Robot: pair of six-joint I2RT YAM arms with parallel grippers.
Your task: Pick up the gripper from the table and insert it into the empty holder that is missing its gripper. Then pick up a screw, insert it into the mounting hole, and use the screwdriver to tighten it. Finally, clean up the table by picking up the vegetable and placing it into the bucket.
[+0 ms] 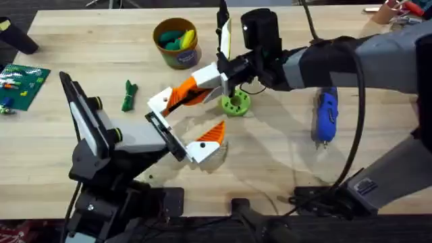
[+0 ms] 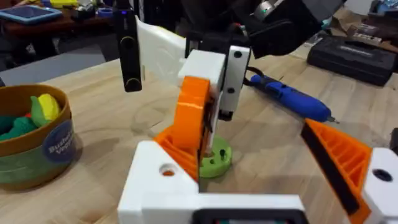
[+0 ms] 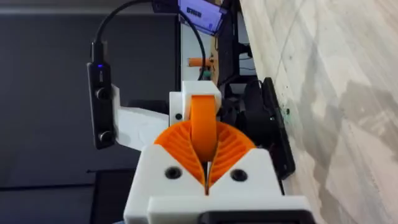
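First step: we hold the orange finger, clamped in the right end effector (image 3: 207,175), at the holder (image 1: 160,101); release follows.

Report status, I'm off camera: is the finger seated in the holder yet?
Right end effector shut on orange finger, low end at bare holder. Left end effector open. Seating unconfirmed. Lime disc close beside.

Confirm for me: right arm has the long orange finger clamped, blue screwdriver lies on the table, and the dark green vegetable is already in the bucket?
Not quite. In the overhead view the vegetable lies on the table, left of the bucket. The rest holds: the right gripper clamps the orange finger, and the screwdriver lies on the table.
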